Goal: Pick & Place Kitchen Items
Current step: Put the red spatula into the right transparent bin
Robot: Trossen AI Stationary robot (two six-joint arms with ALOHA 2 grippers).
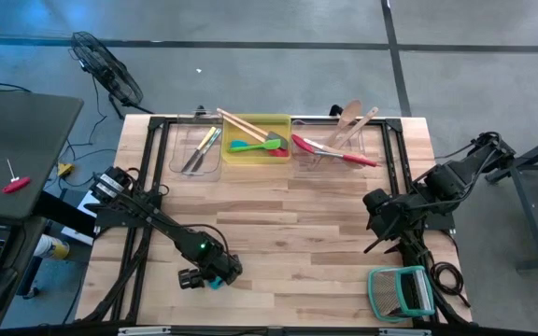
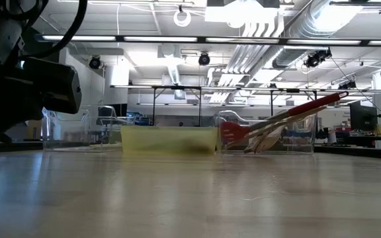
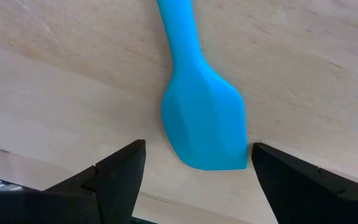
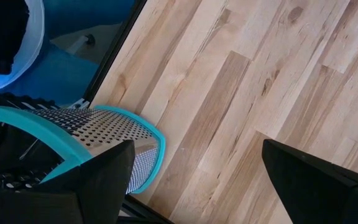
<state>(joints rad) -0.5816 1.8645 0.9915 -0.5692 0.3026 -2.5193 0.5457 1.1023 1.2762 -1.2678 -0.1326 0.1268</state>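
A blue silicone spatula (image 3: 202, 118) lies flat on the wooden table near the front left, its handle running away from my left gripper. My left gripper (image 3: 197, 155) is open and points down, with one finger on each side of the spatula's blade. It also shows in the high view (image 1: 208, 277). My right gripper (image 4: 194, 155) is open and empty over bare table at the right, just beyond the green-framed rack (image 4: 86, 134). Other utensils lie in three bins at the far edge: metal cutlery (image 1: 197, 149), wooden and coloured spatulas (image 1: 255, 140), and a red spatula with wooden spoons (image 1: 339, 142).
A clear bin (image 1: 194, 154), a yellow bin (image 1: 280, 154) and a second clear bin (image 1: 381, 149) stand in a row along the far edge. The green-framed rack (image 1: 402, 291) lies at the front right corner. A black frame (image 1: 143, 187) borders the tabletop.
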